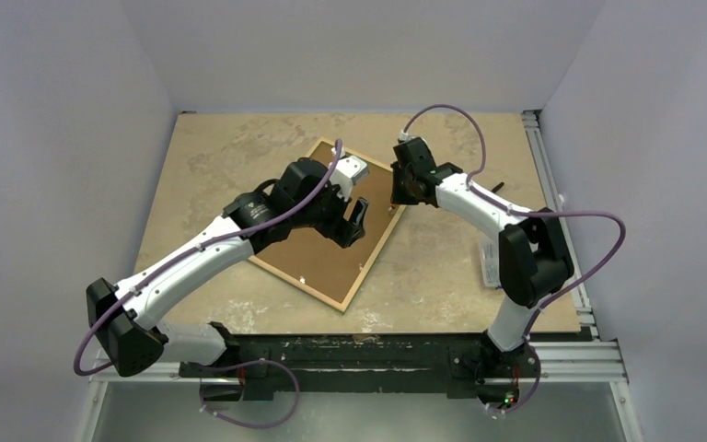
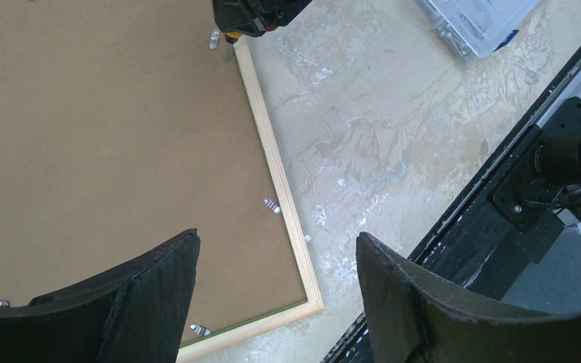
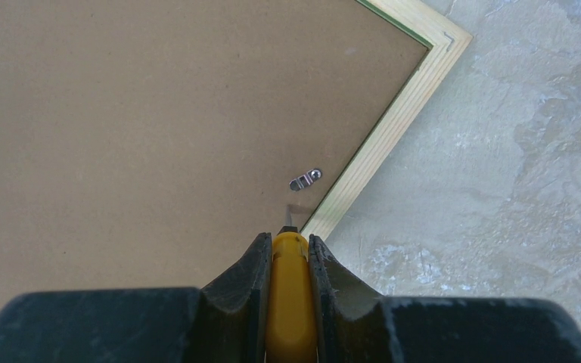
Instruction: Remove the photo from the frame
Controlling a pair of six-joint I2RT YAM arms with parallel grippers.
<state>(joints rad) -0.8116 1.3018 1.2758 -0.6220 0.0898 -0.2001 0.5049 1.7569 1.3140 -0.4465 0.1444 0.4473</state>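
The frame (image 1: pixel 369 265) lies face down on the table, its light wood back edge (image 2: pixel 276 162) up. The photo's brown fibreboard back (image 1: pixel 318 253) fills it; the print side is hidden. Small metal clips (image 3: pixel 304 180) sit along the inner edge. My right gripper (image 3: pixel 286 238) is shut on a yellow-handled tool (image 3: pixel 287 302), its thin metal tip on the board (image 3: pixel 136 113) just inside the frame's right edge (image 3: pixel 393 125), below a clip. My left gripper (image 2: pixel 277 236) is open and empty, hovering over the frame's near right part (image 1: pixel 357 216). The right gripper (image 1: pixel 403 189) is at the frame's right corner.
A small clear plastic box (image 1: pixel 490 265) lies at the table's right side, also seen in the left wrist view (image 2: pixel 476 23). A black rail (image 1: pixel 377 350) runs along the table's near edge. Grey walls close in three sides.
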